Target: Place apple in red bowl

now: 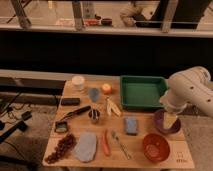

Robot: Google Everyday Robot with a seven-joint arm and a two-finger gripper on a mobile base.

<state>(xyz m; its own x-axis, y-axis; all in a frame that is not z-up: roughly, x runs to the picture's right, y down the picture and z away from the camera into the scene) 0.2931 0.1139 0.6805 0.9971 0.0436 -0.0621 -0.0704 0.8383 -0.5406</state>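
**Apple sits at the back of the table, gripper open over the purple bowl**

Your apple (106, 88) is a small round fruit, orange-yellow with a reddish blush and a smooth skin. It rests on the wooden table (145, 162) near the far edge, just left of the green tray (142, 93), and nothing is touching it.

To its left you have a floppy blue-grey piece (94, 93) and, further on, a white cup (78, 82). In front of the apple lies a pale, pointed peel (113, 107); what it is exactly is hard to make out. Beside that stands a small metal cup (94, 116).

The green tray is rectangular and looks like plastic, with raised walls.

Nearer you, a blue sponge (131, 125) lies flat, with a long orange carrot (106, 143) and a fork (120, 145) in front of it.

The red bowl (155, 147) is round and glossy with a darker inside. It sits at the near right corner, well apart from the apple.

The gripper (170, 121) hangs from the white arm (190, 90) over the purple bowl (161, 126), its fingers spread and holding nothing.
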